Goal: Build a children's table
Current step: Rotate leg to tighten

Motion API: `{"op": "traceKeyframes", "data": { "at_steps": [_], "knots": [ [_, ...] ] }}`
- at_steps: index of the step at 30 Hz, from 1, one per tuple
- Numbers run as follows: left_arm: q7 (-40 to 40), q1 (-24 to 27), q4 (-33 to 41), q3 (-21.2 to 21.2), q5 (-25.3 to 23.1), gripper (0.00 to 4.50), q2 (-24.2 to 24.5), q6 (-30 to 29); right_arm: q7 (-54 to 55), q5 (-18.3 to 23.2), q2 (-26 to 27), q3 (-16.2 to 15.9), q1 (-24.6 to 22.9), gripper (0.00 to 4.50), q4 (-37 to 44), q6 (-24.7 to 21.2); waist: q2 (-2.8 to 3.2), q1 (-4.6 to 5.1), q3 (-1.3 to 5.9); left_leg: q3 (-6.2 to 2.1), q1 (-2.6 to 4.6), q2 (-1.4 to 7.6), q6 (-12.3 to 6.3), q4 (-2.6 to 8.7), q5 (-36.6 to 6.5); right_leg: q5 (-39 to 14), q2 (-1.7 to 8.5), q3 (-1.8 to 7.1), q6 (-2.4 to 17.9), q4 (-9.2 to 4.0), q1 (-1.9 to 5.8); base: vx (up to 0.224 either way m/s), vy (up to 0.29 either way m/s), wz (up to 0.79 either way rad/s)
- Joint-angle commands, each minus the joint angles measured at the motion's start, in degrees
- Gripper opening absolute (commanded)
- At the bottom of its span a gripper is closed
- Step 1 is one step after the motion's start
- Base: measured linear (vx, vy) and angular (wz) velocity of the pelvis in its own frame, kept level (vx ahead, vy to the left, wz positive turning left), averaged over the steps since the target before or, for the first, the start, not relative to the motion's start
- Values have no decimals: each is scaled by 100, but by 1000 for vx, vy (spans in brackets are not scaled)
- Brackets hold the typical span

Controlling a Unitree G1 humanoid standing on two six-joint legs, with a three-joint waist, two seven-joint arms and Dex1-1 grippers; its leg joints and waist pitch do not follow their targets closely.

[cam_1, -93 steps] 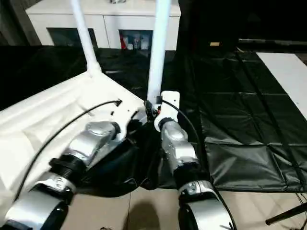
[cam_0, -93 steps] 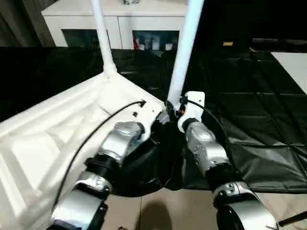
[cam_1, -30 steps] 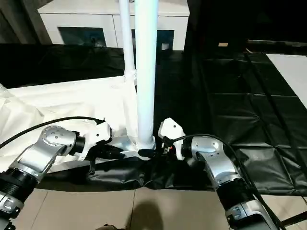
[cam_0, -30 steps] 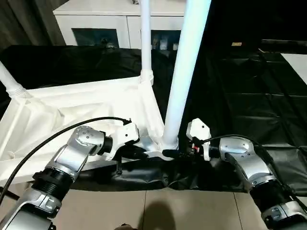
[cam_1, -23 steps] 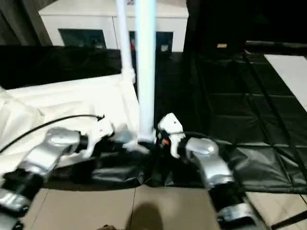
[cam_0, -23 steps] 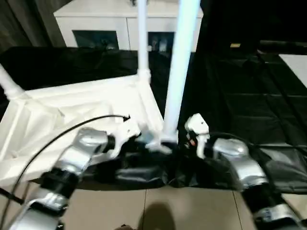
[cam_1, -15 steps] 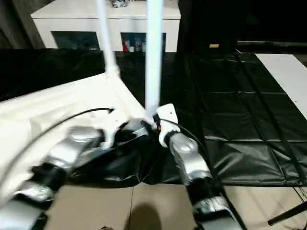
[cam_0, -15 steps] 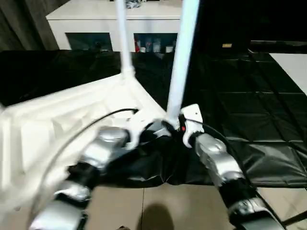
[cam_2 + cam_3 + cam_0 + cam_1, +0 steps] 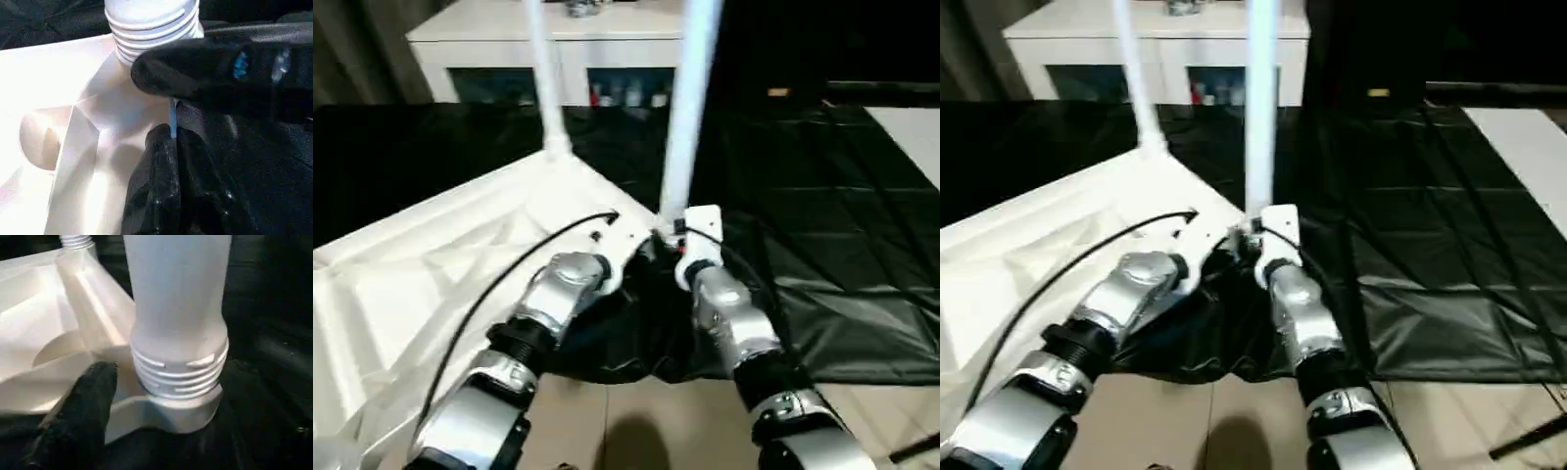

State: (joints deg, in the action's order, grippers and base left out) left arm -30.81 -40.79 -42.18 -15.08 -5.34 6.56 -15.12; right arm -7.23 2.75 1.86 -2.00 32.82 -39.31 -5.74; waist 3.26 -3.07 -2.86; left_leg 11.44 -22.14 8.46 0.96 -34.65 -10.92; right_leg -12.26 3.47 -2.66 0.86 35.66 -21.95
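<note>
The children's table top (image 9: 440,264) lies upside down on the black cover, ribbed underside up. Two white legs stand in its sockets: a near one (image 9: 690,108) and a far one (image 9: 546,78). The near leg's threaded base (image 9: 178,367) sits in the corner socket (image 9: 166,411). My right gripper (image 9: 671,240) is open at that base, and one of its fingers (image 9: 83,416) stands a little apart from the leg. My left gripper (image 9: 171,142) is shut on the thin rim of the table top, right beside the socket. The right gripper's black finger (image 9: 220,73) crosses just above it.
A white cabinet with glass doors (image 9: 509,39) stands behind the work. The black-covered table (image 9: 822,196) stretches to the right, with creased cover hanging over its near edge. Tiled floor (image 9: 636,421) lies below my arms. A white surface (image 9: 915,127) shows at the far right.
The table top and its legs have shifted a little. Both grippers are still at the near corner socket by the leg's base. Both legs remain upright.
</note>
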Motion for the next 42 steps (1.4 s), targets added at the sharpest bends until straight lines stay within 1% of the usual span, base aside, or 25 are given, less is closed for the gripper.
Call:
{"op": "traceKeyframes", "data": {
  "at_steps": [1, 3, 5, 6, 7, 8, 9, 11, 12, 13, 14, 17, 19, 20, 21, 22, 23, 25, 26, 28, 33, 36, 38, 41, 42],
  "knots": [
    [-164, 114, 36, -38, -72, 0, 213, 124, -413, 72, -141, -139, -28, 391, 359, 95, -65, -48, 365, -283, 95, 497, -325, 438, -1018, -596, 619, 305, 1268, -463, 232, 0, 0, 0],
    [-626, 229, 236, -112, -19, 0, 414, 128, -1241, 229, -441, -237, -196, 391, 760, -37, -71, -53, 366, -280, 77, 498, -479, 419, -839, -375, 623, 305, 1292, -440, 239, 0, 0, 0],
    [-1066, 341, 423, -212, 8, 0, 623, 185, -1887, 318, -753, -339, -362, 391, 1088, -111, -74, -67, 365, -286, 67, 514, -572, 417, -788, -325, 624, 297, 1290, -431, 251, 0, 0, 0],
    [-1623, 479, 659, -324, 89, 0, 873, 362, -2557, 432, -1128, -451, -538, 391, 1416, -121, -60, -78, 374, -284, 77, 527, -605, 403, -735, -202, 622, 302, 1319, -417, 244, 0, 0, 0],
    [-1634, 482, 664, -326, 91, 0, 878, 367, -2569, 434, -1135, -453, -541, 391, 1422, -121, -55, -89, 379, -289, 82, 534, -621, 402, -703, -139, 619, 297, 1334, -409, 243, 0, 0, 0],
    [-1817, 527, 739, -365, 122, 0, 956, 462, -2755, 468, -1243, -482, -591, 391, 1514, -118, -40, -72, 387, -279, 87, 536, -632, 405, -664, 18, 600, 291, 1419, -383, 224, 0, 0, 0],
    [-2373, 676, 1043, -479, 253, 0, 1193, 569, -3259, 534, -1572, -582, -709, 391, 1722, -106, -43, -100, 392, -276, 91, 532, -647, 391, -647, 121, 593, 280, 1450, -372, 239, 0, 0, 0],
    [-2762, 780, 1257, -555, 347, 0, 1354, 655, -3588, 566, -1801, -670, -792, 391, 1868, -74, -33, -102, 388, -274, 92, 547, -673, 400, -638, 237, 587, 272, 1495, -361, 232, 0, 0, 0],
    [-2762, 780, 1257, -555, 347, 0, 1354, 655, -3588, 566, -1801, -670, -792, 391, 1868, -74, -33, -102, 388, -274, 92, 547, -673, 400, -638, 237, 587, 272, 1495, -361, 232, 0, 0, 0],
    [-3303, 908, 1583, -698, 460, 0, 1620, 558, -4147, 645, -2134, -817, -913, 391, 2085, -82, -9, -129, 393, -264, 125, 563, -660, 398, -723, 221, 590, 266, 1556, -360, 216, 0, 0, 0],
    [-3584, 967, 1747, -783, 514, 0, 1765, 505, -4428, 738, -2266, -854, -955, 391, 2175, -166, -7, -164, 385, -258, 117, 580, -658, 403, -743, 210, 584, 270, 1537, -348, 221, 0, 0, 0],
    [-4058, 1063, 2046, -878, 623, 0, 1992, 408, -4992, 882, -2492, -917, -989, 391, 2350, -327, 8, -229, 372, -251, 139, 585, -597, 419, -859, 37, 572, 270, 1551, -363, 186, 0, 0, 0],
    [-4187, 1062, 2101, -908, 604, 0, 2061, 444, -5403, 914, -2613, -1058, -961, 391, 2404, -291, 2, -249, 363, -241, 153, 580, -501, 422, -987, -147, 586, 280, 1554, -385, 174, 0, 0, 0],
    [-4187, 1062, 2101, -908, 604, 0, 2061, 444, -5403, 914, -2613, -1058, -961, 391, 2404, -291, -11, -255, 359, -242, 153, 579, -473, 426, -1028, -221, 590, 282, 1546, -393, 178, 0, 0, 0],
    [-4192, 1055, 2092, -910, 597, 0, 2066, 469, -5496, 903, -2647, -1112, -957, 391, 2416, -249, -8, -271, 348, -243, 165, 577, -366, 441, -1124, -441, 592, 291, 1521, -414, 169, 0, 0, 0],
    [-4155, 1029, 2044, -907, 546, 0, 2060, 551, -5594, 848, -2687, -1193, -952, 391, 2421, -176, -8, -271, 348, -243, 165, 577, -366, 441, -1124, -441, 592, 291, 1521, -414, 169, 0, 0, 0],
    [-4123, 1004, 2031, -924, 510, 0, 2080, 609, -5702, 802, -2743, -1288, -946, 391, 2442, -126, -34, -271, 351, -247, 159, 570, -318, 446, -1138, -513, 593, 292, 1487, -419, 183, 0, 0, 0],
    [-4109, 981, 2008, -934, 492, 0, 2081, 632, -5731, 747, -2750, -1348, -927, 391, 2418, -77, -38, -271, 351, -249, 142, 562, -326, 438, -1083, -512, 604, 299, 1463, -418, 186, 0, 0, 0],
    [-4074, 943, 1970, -934, 455, 0, 2064, 657, -5746, 606, -2739, -1443, -879, 391, 2317, 65, -49, -271, 356, -250, 136, 558, -336, 433, -1038, -524, 610, 296, 1443, -418, 187, 0, 0, 0],
    [-4079, 925, 1965, -932, 440, 0, 2056, 652, -5759, 509, -2722, -1507, -842, 391, 2234, 150, -48, -275, 358, -254, 135, 556, -345, 427, -993, -532, 615, 295, 1443, -417, 188, 0, 0, 0],
    [-4094, 901, 1941, -927, 420, 0, 2061, 684, -5683, 473, -2588, -1485, -703, 391, 2038, 207, -37, -287, 383, -254, 130, 555, -446, 405, -813, -274, 591, 281, 1485, -383, 188, 0, 0, 0],
    [-4096, 898, 1909, -921, 409, 0, 2068, 716, -5703, 526, -2563, -1484, -656, 358, 1986, 213, -39, -302, 392, -254, 125, 556, -495, 395, -739, -133, 592, 277, 1488, -364, 196, 0, 0, 0],
    [-4099, 901, 1904, -917, 406, 0, 2070, 717, -5731, 528, -2567, -1491, -657, 353, 1980, 222, -39, -305, 391, -252, 123, 555, -506, 393, -731, -118, 594, 276, 1494, -362, 195, 0, 0, 0],
    [-4102, 912, 1877, -919, 393, 0, 2085, 733, -5830, 487, -2599, -1515, -683, 316, 1943, 300, -41, -302, 384, -254, 129, 555, -472, 397, -823, -276, 594, 278, 1472, -380, 195, 0, 0, 0],
    [-4107, 915, 1870, -920, 389, 0, 2092, 736, -5861, 476, -2610, -1522, -689, 314, 1925, 329, -38, -303, 384, -255, 128, 557, -464, 402, -819, -288, 593, 277, 1469, -379, 195, 0, 0, 0]
  ]
}}
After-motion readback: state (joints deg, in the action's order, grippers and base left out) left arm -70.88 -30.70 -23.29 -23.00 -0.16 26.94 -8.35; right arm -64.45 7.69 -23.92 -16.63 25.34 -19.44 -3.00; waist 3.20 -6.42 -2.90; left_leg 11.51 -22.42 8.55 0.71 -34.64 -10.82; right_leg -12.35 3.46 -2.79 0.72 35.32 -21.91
